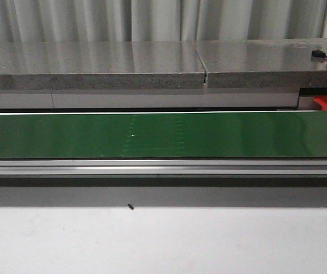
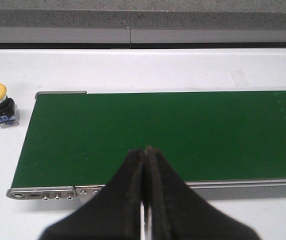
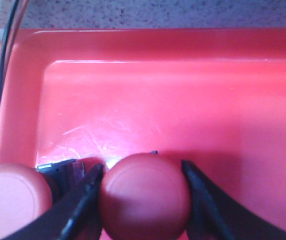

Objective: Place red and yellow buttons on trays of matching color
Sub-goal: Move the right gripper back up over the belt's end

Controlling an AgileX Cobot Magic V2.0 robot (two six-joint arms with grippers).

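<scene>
Right jaws pinched the round red plastic button (image 3: 145, 196) by its smooth, probably slippery cap above the red tray (image 3: 147, 95); left gripper (image 2: 146, 152) sat pressed together.

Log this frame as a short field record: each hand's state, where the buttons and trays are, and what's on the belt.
left hand: shut, holding nothing, above the near edge of the green belt
right hand: fingers against both sides of a red button, over the red tray
second red button: beside the held one, over the same tray
yellow button: upright on the white table, just off the belt's end
belt: nothing on it
yellow tray: not in view
</scene>
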